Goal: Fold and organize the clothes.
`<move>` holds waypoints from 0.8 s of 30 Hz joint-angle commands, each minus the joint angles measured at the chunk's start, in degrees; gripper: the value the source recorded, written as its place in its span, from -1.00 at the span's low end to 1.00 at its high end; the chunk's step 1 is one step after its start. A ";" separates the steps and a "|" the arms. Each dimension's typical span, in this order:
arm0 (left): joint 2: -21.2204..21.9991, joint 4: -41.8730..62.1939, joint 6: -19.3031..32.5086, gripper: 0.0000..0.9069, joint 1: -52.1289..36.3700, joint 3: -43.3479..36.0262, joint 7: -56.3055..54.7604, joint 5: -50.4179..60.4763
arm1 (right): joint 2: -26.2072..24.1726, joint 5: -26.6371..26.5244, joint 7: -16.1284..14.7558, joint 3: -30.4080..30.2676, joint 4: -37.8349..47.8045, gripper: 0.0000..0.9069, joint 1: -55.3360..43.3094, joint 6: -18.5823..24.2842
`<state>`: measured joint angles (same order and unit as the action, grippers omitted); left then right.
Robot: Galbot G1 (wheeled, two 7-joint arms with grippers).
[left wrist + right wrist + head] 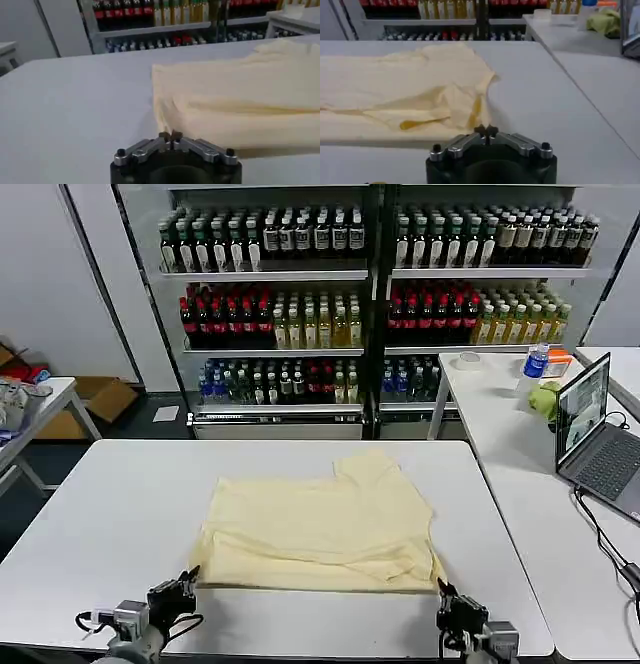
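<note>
The T-shirt [325,524] is pale cream, thin and soft, lying partly folded in the middle of the white table [110,514]. Its near edge is doubled over into a thick layered band, and one sleeve sticks out toward 1 o'clock.

From the head view the left gripper [183,592] is at about 7 o'clock from the shirt, at its near-left corner, and the right gripper [447,604] at about 5 o'clock, at the near-right corner. Both move low at the table's near edge, gripping the cloth.

The left wrist view shows what the head view does not: the left gripper [171,136] has its fingertips pressed together, clenched on the near-left corner, with the stacked layers of the shirt [240,100] just beyond. The right wrist view likewise shows the right gripper [486,131] clenched on the cloth, and the shirt [410,90] rumpled at its corner with darker creases.

At 12 o'clock stand drink shelves [370,304] full of bottles. At 2 o'clock a side table [520,444] carries a laptop [595,439] and a bottle [536,364].
</note>
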<state>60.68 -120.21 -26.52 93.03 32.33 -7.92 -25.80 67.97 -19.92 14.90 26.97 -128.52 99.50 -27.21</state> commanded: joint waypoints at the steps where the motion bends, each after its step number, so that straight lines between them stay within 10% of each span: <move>1: -0.11 -5.25 0.12 -0.98 6.75 2.49 -0.06 0.03 | 0.30 2.81 -0.05 0.59 -4.55 -1.00 7.00 0.24; 10: 0.08 -9.16 0.16 -0.98 14.75 5.87 -0.40 -0.47 | -1.06 4.41 0.38 2.33 -8.00 -1.00 11.86 -1.14; 11: 0.13 -9.59 0.14 -0.98 15.03 6.31 -0.35 -0.61 | -1.14 4.48 0.38 2.46 -8.30 -0.78 12.11 -1.25; 12: 0.27 -9.81 0.09 -0.98 15.55 6.56 -0.17 -0.84 | -1.14 4.60 0.38 2.46 -8.48 -0.13 12.21 -1.32; 13: 0.43 -10.10 0.08 -0.98 15.79 6.78 -0.05 -0.89 | -1.06 4.89 0.53 2.30 -8.68 -0.13 12.21 -1.67; 14: 0.45 -10.12 0.05 -0.80 15.81 6.83 0.00 -0.89 | -1.04 4.93 0.59 2.16 -8.78 1.00 12.14 -1.95; 15: 0.59 -10.15 -0.10 -0.33 15.79 6.85 0.12 -0.85 | -1.00 5.10 0.61 1.98 -8.84 1.00 11.89 -2.31; 16: 0.72 -10.18 -0.54 1.00 15.77 6.93 0.22 -0.84 | -0.99 5.55 0.53 1.52 -8.91 1.00 11.79 -2.34; 24: 0.35 -10.90 -2.35 1.00 15.94 9.29 0.12 -1.00 | -2.17 7.75 -1.68 2.51 -10.96 1.00 11.05 -0.95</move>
<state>60.81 -130.08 -28.23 106.90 40.21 -7.90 -26.70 65.80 -13.54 13.59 29.58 -138.42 108.89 -27.98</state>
